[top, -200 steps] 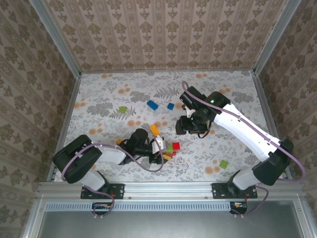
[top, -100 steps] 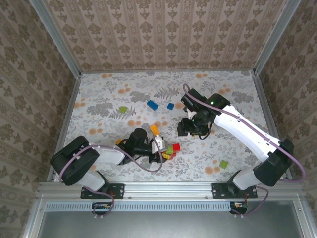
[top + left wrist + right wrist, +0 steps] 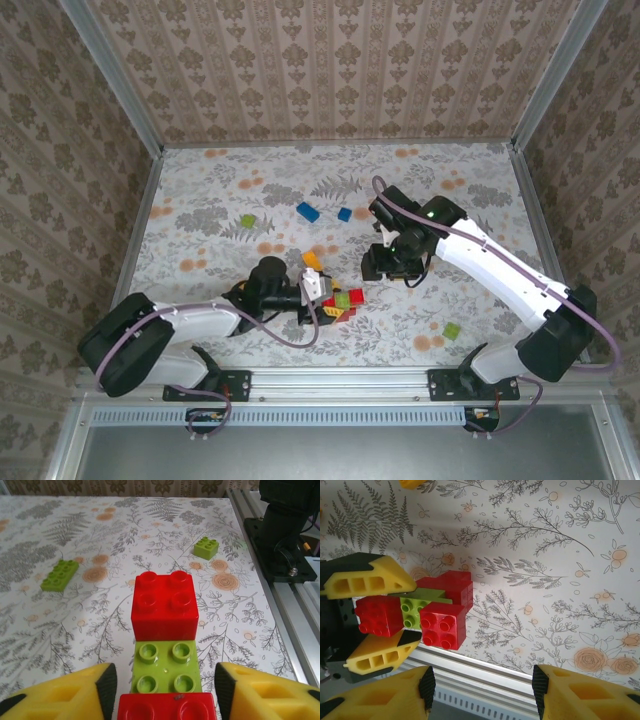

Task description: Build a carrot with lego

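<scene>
Left gripper [image 3: 320, 289] straddles the left-end red brick [image 3: 167, 707] of a 3-brick lego row [image 3: 166, 667]; clamped or slack, cannot tell. Right gripper [image 3: 385, 263] fingers apart, empty, just far-right of it

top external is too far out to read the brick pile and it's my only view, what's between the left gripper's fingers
Observer: In the left wrist view, a near red brick sits in the left gripper. A green brick and a far red brick lie in a row beyond it.
Operator: is it gripping that near one
Observer: I cannot tell. Its fingers stand close on both sides of the near red brick, and I see no clear gap.
Operator: right gripper carrying anything
Observer: No. The right wrist view shows the right gripper open, with nothing between its fingers.
</scene>
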Robot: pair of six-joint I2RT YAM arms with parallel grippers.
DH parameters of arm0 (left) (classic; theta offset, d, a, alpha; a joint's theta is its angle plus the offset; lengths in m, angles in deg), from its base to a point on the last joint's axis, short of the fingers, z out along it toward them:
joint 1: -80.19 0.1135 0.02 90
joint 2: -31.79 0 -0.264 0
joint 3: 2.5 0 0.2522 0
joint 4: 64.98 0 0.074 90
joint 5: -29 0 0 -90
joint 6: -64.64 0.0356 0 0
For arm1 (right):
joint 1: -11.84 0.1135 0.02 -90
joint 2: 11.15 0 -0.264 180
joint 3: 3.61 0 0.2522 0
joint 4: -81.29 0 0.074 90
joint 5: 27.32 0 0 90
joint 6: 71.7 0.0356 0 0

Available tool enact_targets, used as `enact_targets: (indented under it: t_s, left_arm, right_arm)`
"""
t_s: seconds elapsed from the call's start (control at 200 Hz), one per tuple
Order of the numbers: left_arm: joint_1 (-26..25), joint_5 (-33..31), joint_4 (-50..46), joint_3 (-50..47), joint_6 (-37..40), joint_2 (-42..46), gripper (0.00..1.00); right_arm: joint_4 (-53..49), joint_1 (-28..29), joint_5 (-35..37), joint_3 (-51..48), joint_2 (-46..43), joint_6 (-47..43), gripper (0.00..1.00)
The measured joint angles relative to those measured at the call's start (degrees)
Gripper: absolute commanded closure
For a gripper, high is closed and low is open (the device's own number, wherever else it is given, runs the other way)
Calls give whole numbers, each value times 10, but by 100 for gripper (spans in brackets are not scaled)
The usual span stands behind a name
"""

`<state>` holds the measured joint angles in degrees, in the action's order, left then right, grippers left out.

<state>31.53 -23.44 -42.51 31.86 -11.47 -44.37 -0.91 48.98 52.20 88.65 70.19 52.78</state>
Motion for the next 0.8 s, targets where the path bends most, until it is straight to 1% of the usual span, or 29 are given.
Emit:
enact_targets:
  t_s: [0.08, 0.195, 0.215, 0.29, 0.475, 0.605, 0.8]
  left_arm:
    - [0, 1, 0, 0, 0, -11, 26]
    - [0, 2, 0, 0, -2, -23, 24]
    - [0, 2, 0, 1, -2, -26, 25]
    - [0, 3, 0, 2, -1, -37, 37]
    - [0, 10, 4, 10, -1, -72, 52]
    - [0, 15, 8, 16, -2, -91, 58]
    - [1, 14, 3, 16, -2, -75, 66]
  right_arm:
    - [1, -2, -1, -3, -2, 0, 43]
    - [2, -3, -2, -6, -2, 0, 43]
    - [2, -3, -2, -6, -2, 0, 43]
    - [2, -3, -2, -6, -2, 0, 43]
    - [4, -3, -2, -7, -2, 0, 43]
    - [6, -3, -2, -8, -2, 0, 43]
    - [10, -10, -3, -16, -9, 0, 43]
